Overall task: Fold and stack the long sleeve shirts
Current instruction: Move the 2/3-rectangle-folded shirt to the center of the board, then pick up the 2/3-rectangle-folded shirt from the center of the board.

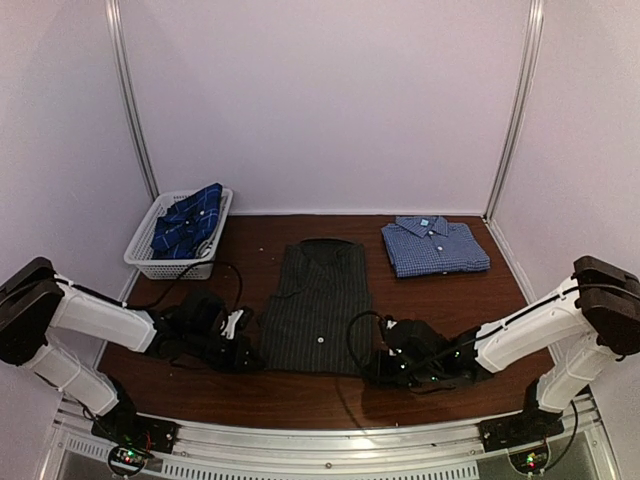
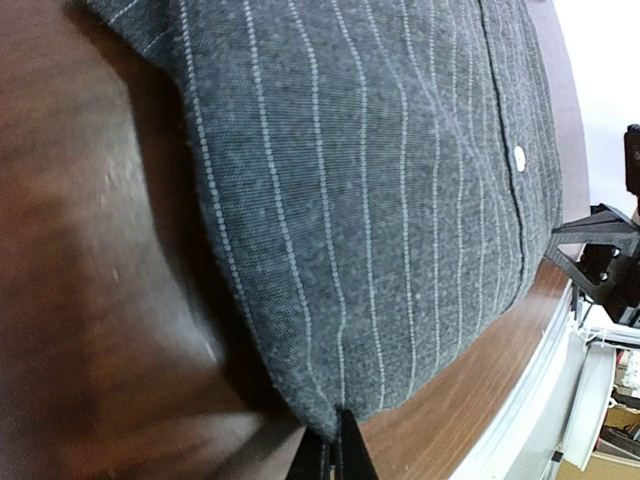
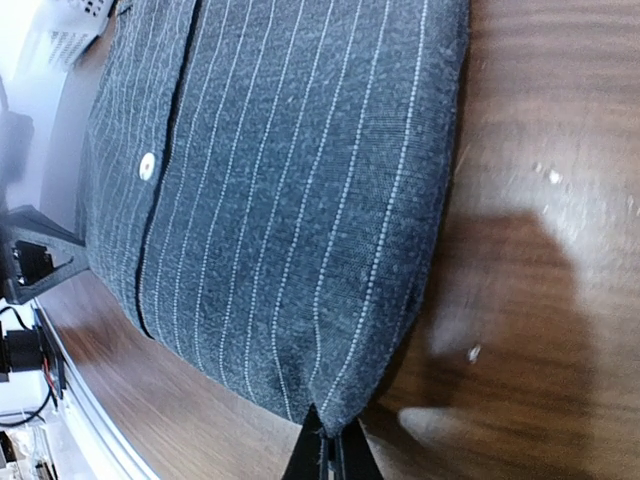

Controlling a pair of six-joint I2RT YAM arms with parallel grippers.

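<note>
Looking down the table (image 1: 300, 395), we see the charcoal pinstripe shirt (image 1: 318, 305) lying lengthwise, collar (image 1: 322, 245) far from us. Our left gripper (image 2: 335, 438) and right gripper (image 3: 327, 438), equally near, each pinch one of its near corners.

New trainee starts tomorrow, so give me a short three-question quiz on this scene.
1. True or false: the navy plaid shirt lies in the white basket.
2. Fill in: the blue check shirt lies folded at the table's far ____.
3. The left gripper and right gripper pinch which shirt? A) navy plaid B) pinstripe shirt C) blue check
Key: 1 true; 2 right; 3 B
</note>
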